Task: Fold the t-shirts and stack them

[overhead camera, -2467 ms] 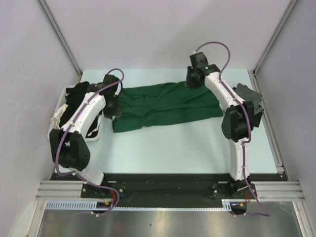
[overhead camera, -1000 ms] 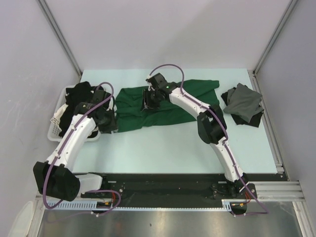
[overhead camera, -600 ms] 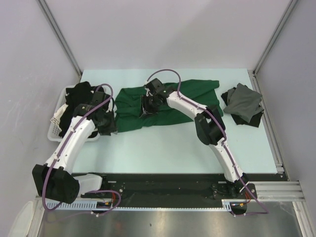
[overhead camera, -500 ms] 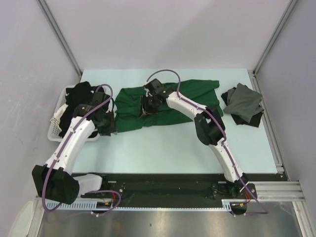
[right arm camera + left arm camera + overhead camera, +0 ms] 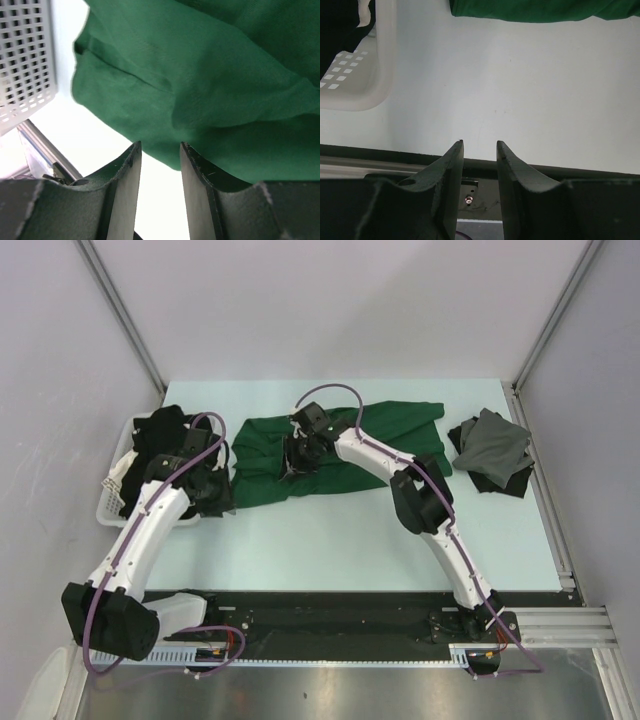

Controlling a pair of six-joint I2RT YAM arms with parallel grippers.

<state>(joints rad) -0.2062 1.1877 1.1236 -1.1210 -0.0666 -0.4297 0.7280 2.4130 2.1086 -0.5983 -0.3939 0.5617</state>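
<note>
A dark green t-shirt [image 5: 345, 445] lies spread and wrinkled across the back of the table. My right gripper [image 5: 293, 462] hovers over its left half, open and empty. In the right wrist view the fingers [image 5: 160, 145] stand apart just above the green t-shirt's [image 5: 200, 75] near hem. My left gripper [image 5: 213, 497] is open and empty beside the basket, off the shirt's near left corner. Its fingers [image 5: 479, 143] point at bare table, with the green t-shirt's [image 5: 545, 10] edge at the top. A grey t-shirt [image 5: 492, 440] lies on a black one [image 5: 490, 480] at the right.
A white slatted basket [image 5: 112, 495] stands at the left edge with black t-shirts [image 5: 158, 432] piled in it. It also shows in the left wrist view [image 5: 355, 80] and the right wrist view [image 5: 25, 60]. A black rail [image 5: 330, 605] runs along the table's near edge.
My right gripper has swept from the back right to the green shirt's left half, and the shirt's right side has shifted. My left arm has drawn back toward the near side.
</note>
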